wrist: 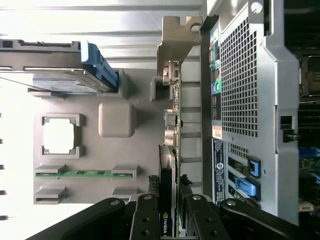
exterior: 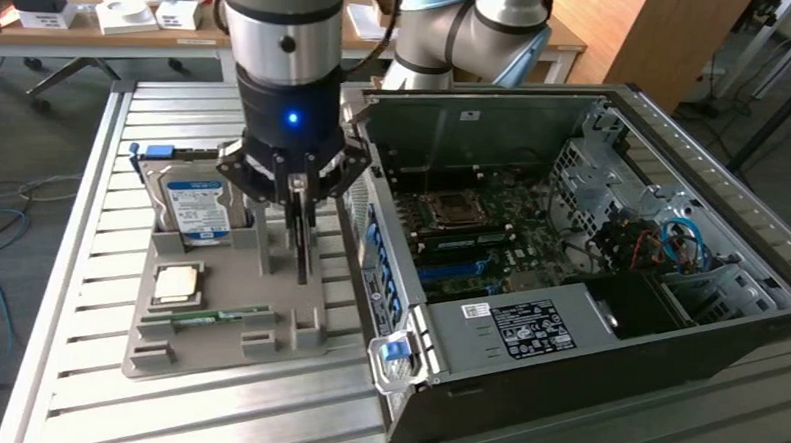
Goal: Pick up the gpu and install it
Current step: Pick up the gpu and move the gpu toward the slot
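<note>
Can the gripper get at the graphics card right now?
Yes: the gripper hangs right at the graphics card, which it already holds, lifted out of the gray tray. Nothing sits between them, and the computer case alongside leaves room.

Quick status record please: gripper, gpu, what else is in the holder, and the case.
gripper: down over the gray holder, fingers shut on the gpu
gpu: held in the gripper above its holder slot, next to the case; not installed
other parts in holder: hard drive, processor chip, RAM stick
computer case: side open, motherboard exposed
</note>
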`<state>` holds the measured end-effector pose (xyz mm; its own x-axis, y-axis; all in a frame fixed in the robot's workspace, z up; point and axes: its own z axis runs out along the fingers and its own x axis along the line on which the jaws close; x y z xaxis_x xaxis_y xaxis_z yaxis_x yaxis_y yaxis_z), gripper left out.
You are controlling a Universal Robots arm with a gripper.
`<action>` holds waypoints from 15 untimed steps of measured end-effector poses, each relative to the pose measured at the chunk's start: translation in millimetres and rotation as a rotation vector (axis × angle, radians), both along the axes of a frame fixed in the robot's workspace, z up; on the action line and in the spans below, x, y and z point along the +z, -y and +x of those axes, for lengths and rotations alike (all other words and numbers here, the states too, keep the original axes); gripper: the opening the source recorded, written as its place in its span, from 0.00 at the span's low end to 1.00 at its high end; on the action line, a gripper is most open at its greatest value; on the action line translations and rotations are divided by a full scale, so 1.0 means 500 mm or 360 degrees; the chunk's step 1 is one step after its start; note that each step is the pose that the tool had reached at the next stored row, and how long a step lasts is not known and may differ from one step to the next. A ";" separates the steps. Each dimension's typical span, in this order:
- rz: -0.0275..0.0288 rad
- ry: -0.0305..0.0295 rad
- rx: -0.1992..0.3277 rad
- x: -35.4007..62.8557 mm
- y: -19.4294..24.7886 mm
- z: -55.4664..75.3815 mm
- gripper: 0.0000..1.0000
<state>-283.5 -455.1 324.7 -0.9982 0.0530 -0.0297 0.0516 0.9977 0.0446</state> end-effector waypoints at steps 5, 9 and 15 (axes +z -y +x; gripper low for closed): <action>0.00001 0.00002 0.0000 0.045 0.0000 0.000 0.26; 0.00000 0.00000 0.0000 0.081 0.0000 0.000 0.26; 0.00000 0.00001 0.0001 0.121 0.0000 0.000 0.26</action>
